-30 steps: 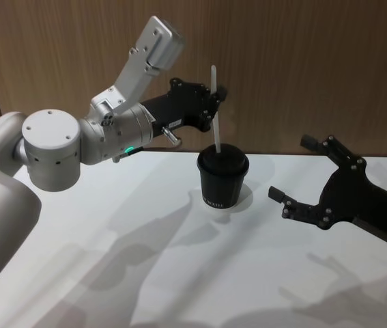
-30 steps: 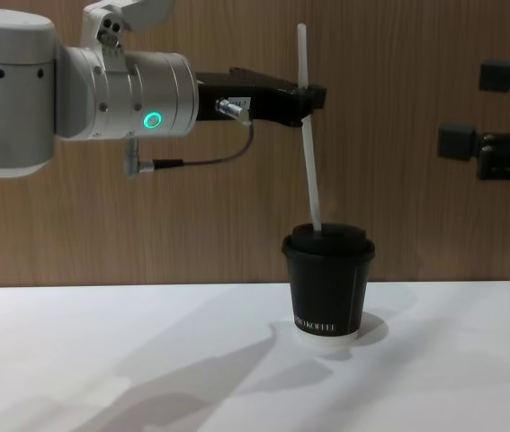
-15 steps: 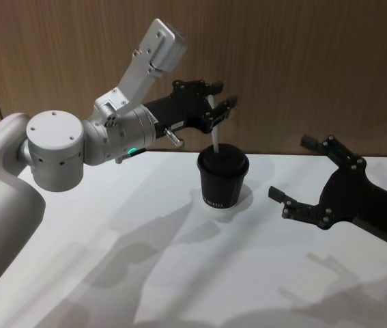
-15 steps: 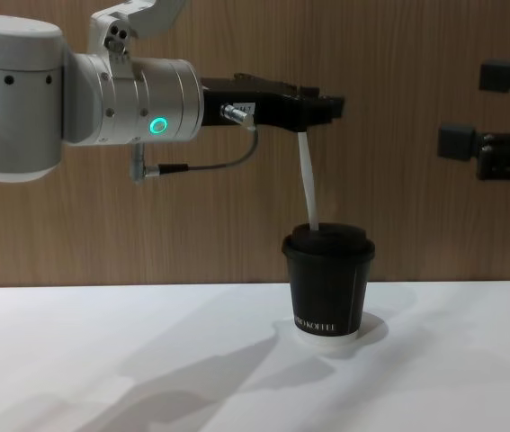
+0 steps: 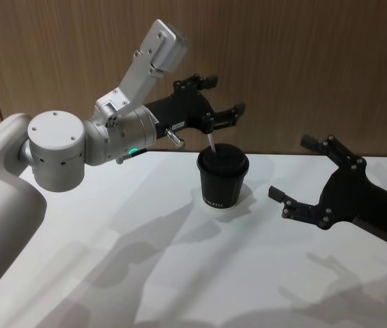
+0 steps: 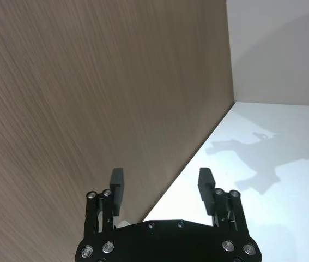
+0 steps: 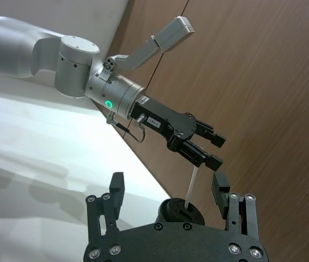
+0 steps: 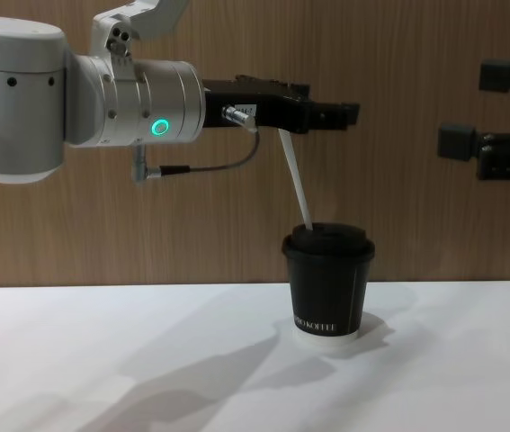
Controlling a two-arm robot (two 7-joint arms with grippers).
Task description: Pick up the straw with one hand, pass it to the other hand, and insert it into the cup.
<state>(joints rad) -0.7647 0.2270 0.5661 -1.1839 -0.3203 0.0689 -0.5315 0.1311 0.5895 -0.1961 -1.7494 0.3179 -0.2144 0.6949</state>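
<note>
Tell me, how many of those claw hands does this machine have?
2. The left gripper, on the silver arm, hangs open above the cup, where the straw stands in the lid. The right gripper, all black, hovers open over the table, right of the cup.

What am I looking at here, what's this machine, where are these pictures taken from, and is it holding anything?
This is a two-armed robot at a white table. One picture comes from its head, one from its chest, and one from each wrist. The left gripper, on the silver arm, hangs open just above a black lidded cup. A white straw stands tilted in the cup's lid, and nothing grips it. The right gripper, all black, waits open to the cup's right, holding nothing.
</note>
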